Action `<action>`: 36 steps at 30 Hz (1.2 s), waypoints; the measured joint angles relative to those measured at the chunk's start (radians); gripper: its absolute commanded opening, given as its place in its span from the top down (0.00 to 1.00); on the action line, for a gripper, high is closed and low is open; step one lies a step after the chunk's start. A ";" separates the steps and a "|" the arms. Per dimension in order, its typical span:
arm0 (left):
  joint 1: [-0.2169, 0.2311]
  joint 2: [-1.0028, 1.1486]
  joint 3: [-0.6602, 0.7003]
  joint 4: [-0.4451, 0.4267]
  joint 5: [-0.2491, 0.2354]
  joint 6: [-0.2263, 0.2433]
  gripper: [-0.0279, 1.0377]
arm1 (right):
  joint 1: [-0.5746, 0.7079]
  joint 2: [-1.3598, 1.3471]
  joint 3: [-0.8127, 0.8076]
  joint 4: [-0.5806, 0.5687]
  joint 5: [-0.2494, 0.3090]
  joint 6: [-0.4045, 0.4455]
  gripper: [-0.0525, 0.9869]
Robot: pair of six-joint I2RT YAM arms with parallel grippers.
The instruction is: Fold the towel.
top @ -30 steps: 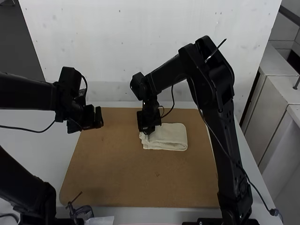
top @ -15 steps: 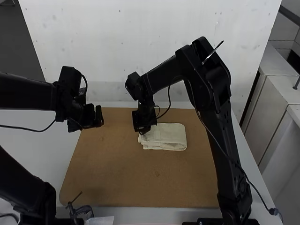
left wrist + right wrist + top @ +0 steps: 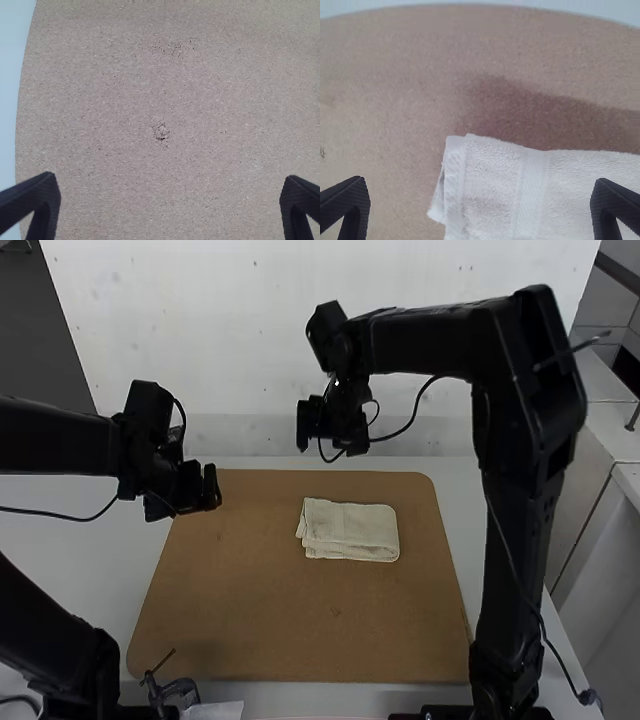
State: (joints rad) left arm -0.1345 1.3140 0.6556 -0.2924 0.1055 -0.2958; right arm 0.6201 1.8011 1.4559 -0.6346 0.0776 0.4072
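Your right arm arches high, its gripper (image 3: 330,442) spread wide above the folded towel (image 3: 350,530) on the brown board (image 3: 250,610); your left gripper (image 3: 184,504) hangs open near the board's far-left corner

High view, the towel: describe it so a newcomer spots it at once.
Find the brown board on the pale table. On its far half, right of centre, lies the towel, folded into a cream rectangle. Pale cloth sets it apart from the black right arm.
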 measured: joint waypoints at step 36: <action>0.077 -0.961 -0.156 -0.220 -0.134 0.018 0.06 | -0.644 -1.551 -1.166 0.352 -0.031 -0.386 0.03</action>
State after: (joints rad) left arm -0.0574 0.3531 0.4999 -0.5121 -0.0280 -0.2783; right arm -0.0235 0.2501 0.2897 -0.2825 0.0471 0.0212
